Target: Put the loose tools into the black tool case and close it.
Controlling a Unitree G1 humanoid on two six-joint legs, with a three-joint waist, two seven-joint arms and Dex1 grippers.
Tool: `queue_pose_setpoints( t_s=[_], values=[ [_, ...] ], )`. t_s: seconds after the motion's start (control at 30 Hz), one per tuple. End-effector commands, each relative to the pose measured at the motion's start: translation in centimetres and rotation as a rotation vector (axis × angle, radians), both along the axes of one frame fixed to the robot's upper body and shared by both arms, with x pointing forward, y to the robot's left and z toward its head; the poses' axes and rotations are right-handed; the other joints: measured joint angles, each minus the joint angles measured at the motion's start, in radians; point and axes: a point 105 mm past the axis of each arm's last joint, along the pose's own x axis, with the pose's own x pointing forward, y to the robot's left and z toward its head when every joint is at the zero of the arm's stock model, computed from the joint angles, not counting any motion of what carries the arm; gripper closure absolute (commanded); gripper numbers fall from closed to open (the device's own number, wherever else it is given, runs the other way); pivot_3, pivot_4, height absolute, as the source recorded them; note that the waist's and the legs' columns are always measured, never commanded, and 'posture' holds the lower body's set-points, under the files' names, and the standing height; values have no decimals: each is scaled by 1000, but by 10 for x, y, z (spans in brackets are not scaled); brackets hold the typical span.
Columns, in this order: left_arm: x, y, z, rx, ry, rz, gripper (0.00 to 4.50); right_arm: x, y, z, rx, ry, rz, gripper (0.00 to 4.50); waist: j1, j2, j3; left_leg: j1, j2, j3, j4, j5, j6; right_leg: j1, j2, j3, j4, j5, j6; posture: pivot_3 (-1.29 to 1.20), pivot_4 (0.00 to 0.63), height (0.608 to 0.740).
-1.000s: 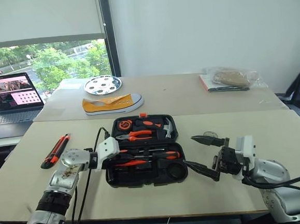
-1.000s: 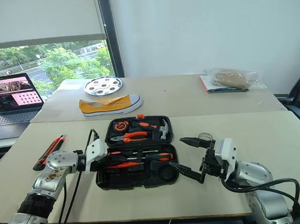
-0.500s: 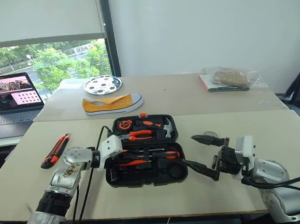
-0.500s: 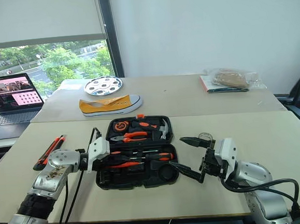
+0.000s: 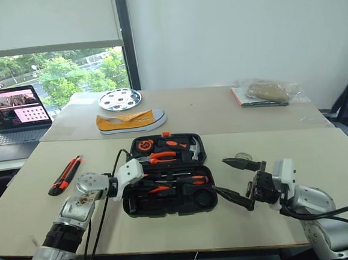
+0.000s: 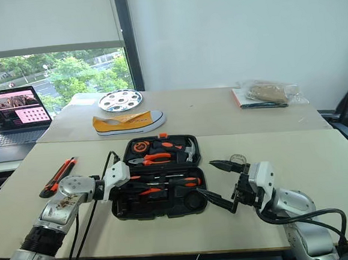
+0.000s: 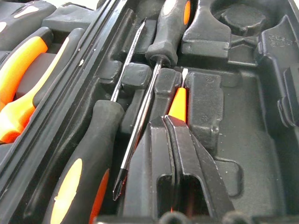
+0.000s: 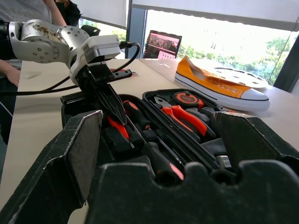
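Case (image 5: 168, 180) open flat on near table (image 5: 320, 154), orange latch at far edge. Two screwdrivers (image 5: 178, 181) seated side by side in near half; pliers (image 5: 158, 158) and hammer (image 5: 193, 145) in far half. Left gripper (image 7: 180, 135) inside near half of case, fingers (image 7: 187, 154) pressed together, empty, at handle of small orange tester (image 7: 178, 102) lying in a recess. Right gripper (image 5: 235, 179) just beside right edge of case, jaws spread wide, nothing between them. Knife (image 5: 65, 175) on table left of case, well apart from it. Shoe (image 5: 130, 119), plate (image 5: 118, 98) and laptop (image 5: 14, 112) on tables beyond
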Motion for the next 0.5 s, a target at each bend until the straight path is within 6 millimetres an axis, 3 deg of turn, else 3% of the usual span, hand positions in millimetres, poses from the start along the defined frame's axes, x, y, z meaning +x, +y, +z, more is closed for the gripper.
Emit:
queue_pose_setpoints(
  t_s=[0.03, 0.13, 0.23, 0.43, 0.5],
  values=[
    [-6, 4, -1, -85, 1, 13, 4422, -4, -1, 12, 3, -55, 16, 0, -1, 0, 0, 0, 0, 0, 0, 0, 0, 0, 0, 0, 0, 0, 0, 0, 150, 740],
    [-8, 13, 13, -181, -61, 33, 4422, -5, -3, 13, 2, -60, 15, 0, -4, 0, 0, 0, 0, 0, 0, 0, 0, 0, 0, 0, 0, 0, 0, 0, 150, 740],
    [-13, 38, 26, -322, -156, 158, 3713, -7, -7, 15, -3, -67, 24, 0, -7, 0, 0, -1, 1, 0, 0, 0, 0, -2, 0, 0, 0, 0, 0, 0, 150, 740],
    [-40, 108, 40, -434, -326, 562, 1583, -10, -13, 16, 7, -61, 28, 0, -17, 0, 0, -2, 2, -1, -2, 0, 0, -3, -2, 3, -1, 0, 0, 0, 150, 740],
    [-59, 143, 33, -460, -362, 780, 970, -12, -13, 15, 8, -60, 30, 0, -12, 0, 0, -3, 2, -2, -2, 0, 0, -3, -2, 3, -1, 0, 0, 0, 150, 740]
  ],
)
